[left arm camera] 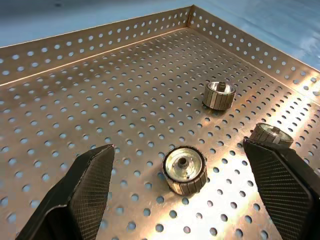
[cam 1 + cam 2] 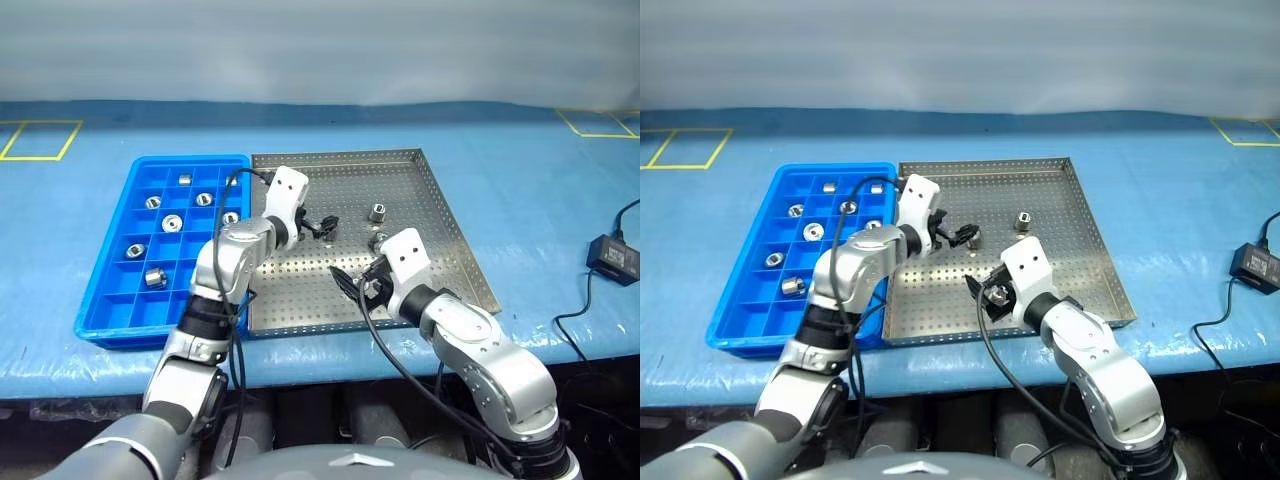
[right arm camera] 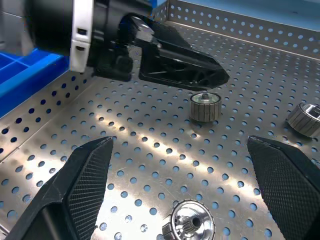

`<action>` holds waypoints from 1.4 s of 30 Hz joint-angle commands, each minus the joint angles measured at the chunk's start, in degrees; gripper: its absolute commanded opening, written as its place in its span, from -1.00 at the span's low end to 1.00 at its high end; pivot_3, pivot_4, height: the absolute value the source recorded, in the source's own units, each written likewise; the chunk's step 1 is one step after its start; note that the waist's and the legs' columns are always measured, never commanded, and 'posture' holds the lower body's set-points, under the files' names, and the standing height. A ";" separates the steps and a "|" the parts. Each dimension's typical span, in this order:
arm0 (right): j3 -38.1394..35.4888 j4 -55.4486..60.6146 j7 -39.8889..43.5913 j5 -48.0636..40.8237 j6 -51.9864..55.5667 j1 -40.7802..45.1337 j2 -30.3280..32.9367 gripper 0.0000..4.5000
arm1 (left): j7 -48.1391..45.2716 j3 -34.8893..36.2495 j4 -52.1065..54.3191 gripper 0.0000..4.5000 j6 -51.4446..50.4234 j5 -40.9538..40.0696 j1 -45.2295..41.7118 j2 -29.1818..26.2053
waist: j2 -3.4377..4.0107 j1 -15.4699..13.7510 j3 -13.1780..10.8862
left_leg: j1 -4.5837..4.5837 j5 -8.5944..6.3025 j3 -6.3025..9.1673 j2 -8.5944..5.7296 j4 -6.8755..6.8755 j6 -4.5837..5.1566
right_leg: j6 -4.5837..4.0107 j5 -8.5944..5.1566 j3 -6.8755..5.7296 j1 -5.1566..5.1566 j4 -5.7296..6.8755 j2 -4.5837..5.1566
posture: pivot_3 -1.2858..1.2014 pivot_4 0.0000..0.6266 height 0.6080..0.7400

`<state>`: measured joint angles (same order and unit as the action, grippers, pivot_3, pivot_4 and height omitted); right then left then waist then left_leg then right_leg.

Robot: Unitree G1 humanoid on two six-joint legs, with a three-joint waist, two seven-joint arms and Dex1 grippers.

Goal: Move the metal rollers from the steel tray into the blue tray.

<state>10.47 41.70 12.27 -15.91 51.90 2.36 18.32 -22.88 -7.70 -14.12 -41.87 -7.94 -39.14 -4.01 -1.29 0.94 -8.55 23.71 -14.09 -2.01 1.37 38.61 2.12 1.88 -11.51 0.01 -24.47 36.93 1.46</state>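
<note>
Steel tray [image 2: 440, 215] sits at frame centre with three metal rollers [image 1: 185, 169] on its perforated floor. Left hand [image 2: 322, 225] hovers open over one roller; right hand [image 2: 352, 285], also open, hangs over the tray. Blue tray [image 2: 105, 300], just left, holds several rollers in its compartments.

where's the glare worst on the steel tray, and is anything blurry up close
Left wrist view: bright glare streaks the steel tray floor around the nearest roller, which stays sharp. Right wrist view: light patches cross the perforated floor, and the left gripper is soft at its near end. Head views: a bright band of glare crosses the shiny tray.
</note>
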 commanded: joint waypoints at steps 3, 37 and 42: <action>-0.73 3.31 -1.00 0.33 -0.35 -0.35 -0.53 1.00 | 2.15 -1.25 -13.16 0.99 9.07 3.38 -5.80 2.46 | 0.00 0.62 0.00 | 0.02 -0.02 -0.01 0.01 0.00 0.04 | 0.02 0.01 0.01 -0.02 -0.01 0.00 | -0.06 -0.52 1.00; 7.27 -6.39 6.86 -0.48 -3.02 11.39 -1.26 1.00 | 24.48 12.64 49.23 -0.19 -11.19 12.12 23.56 0.23 | 0.01 -1.21 -0.01 | 0.00 -0.04 -0.04 0.08 -0.02 0.05 | 0.25 0.23 0.05 -0.03 -0.01 0.03 | 0.17 -0.52 1.00; 10.55 -11.26 11.10 -0.38 -5.60 15.73 -1.93 1.00 | 34.72 11.89 59.62 -0.19 -14.35 20.29 33.64 4.94 | -0.02 -3.79 -0.02 | 0.00 -0.04 0.00 0.06 -0.01 0.05 | 0.28 0.18 0.01 0.01 0.00 0.04 | 0.24 -0.52 1.00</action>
<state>20.42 30.50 21.86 -16.09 48.40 16.74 16.81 8.16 4.57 40.42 -55.58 9.14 -6.63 -0.25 -1.31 -2.84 -8.57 23.71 -14.12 -1.99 1.44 38.60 2.16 2.15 -11.33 0.00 -24.46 36.92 1.50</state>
